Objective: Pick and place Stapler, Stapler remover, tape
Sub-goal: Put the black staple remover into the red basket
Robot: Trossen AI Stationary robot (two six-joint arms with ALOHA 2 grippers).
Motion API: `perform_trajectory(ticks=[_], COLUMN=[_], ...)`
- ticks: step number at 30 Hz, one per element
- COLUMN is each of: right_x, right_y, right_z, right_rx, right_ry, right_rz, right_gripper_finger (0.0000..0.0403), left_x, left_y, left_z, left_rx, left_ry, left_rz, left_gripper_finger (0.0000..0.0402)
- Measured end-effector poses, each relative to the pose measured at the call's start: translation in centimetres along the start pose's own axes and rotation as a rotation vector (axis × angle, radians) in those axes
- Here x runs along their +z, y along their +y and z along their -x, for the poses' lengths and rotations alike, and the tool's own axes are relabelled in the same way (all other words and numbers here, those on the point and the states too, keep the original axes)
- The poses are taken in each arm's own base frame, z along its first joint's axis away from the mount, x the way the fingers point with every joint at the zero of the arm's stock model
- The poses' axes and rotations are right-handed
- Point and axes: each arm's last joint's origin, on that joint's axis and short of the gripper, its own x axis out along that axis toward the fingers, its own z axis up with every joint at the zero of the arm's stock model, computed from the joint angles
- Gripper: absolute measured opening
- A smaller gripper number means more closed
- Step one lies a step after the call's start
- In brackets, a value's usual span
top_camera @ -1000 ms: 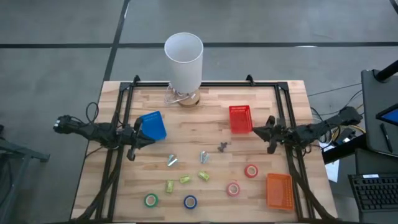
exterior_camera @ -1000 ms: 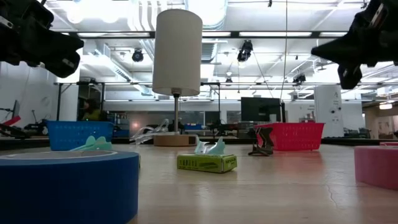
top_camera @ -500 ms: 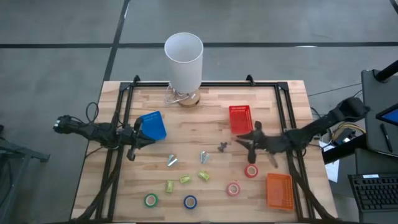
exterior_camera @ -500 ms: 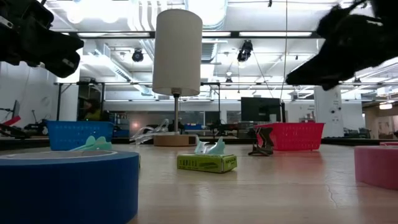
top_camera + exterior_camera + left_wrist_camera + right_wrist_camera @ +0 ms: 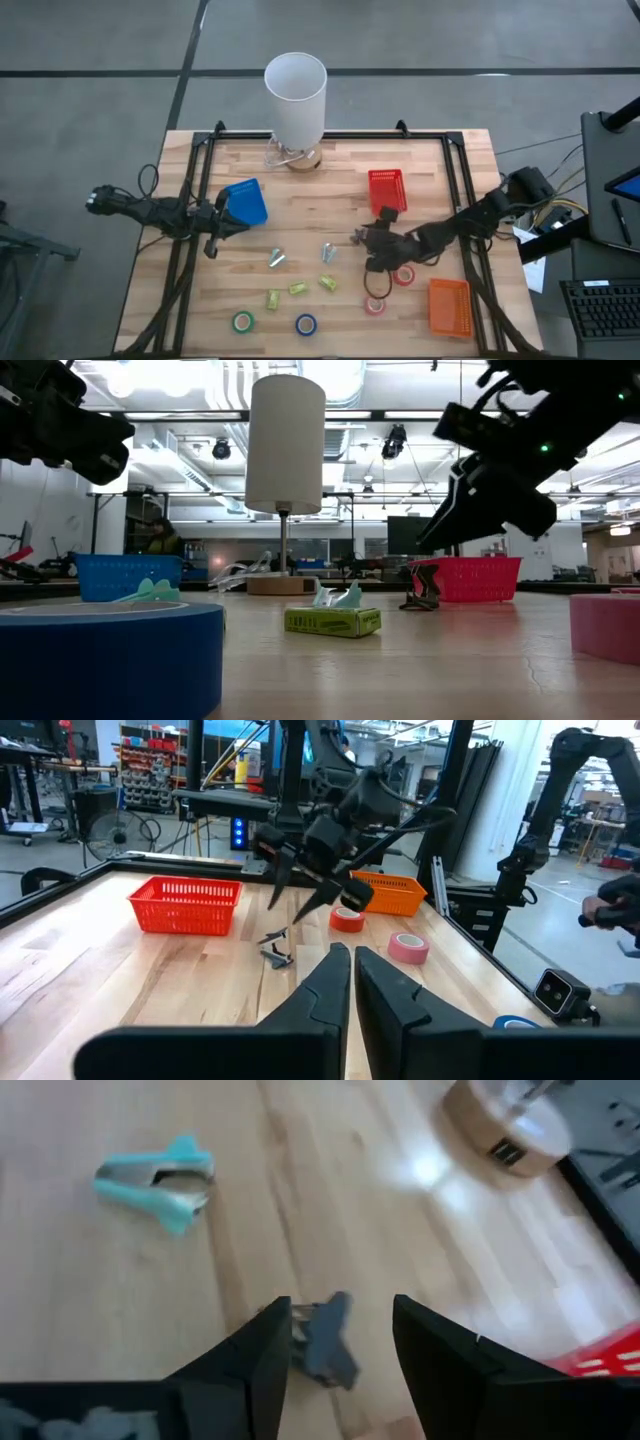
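Now that I have swung in from the tabletop's edge, I am lowering my right gripper, open and empty, over the dark staple remover.

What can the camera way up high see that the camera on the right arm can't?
Only the high view shows the four tape rolls, like the green one, the orange basket, the blue basket and the waiting left gripper. Both views show the open right gripper poised close over the dark staple remover. Both show the teal staple remover, the lamp base, the red basket and the wooden table.
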Motion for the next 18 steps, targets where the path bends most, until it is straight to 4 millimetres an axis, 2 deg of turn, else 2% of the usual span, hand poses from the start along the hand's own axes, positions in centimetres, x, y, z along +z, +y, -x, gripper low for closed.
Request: perform_trajectory(ticks=[10, 18], right_x=[0.9, 0.74], right_y=[0.96, 0.83], right_z=[-0.54, -0.69], right_rx=[-0.009, -0.018], right_ry=[0.156, 0.174], right_rz=[0.095, 0.11], right_gripper_finger=[0.0151, 0.0126], left_x=[-0.02, -0.01], left_y=[0.0, 0.0], left_z=[-0.01, -0.01], left_rx=[0.0, 0.0], left_ry=[0.001, 0.001], left_rz=[0.0, 0.0], left_gripper_finger=[0.0023, 0.0024])
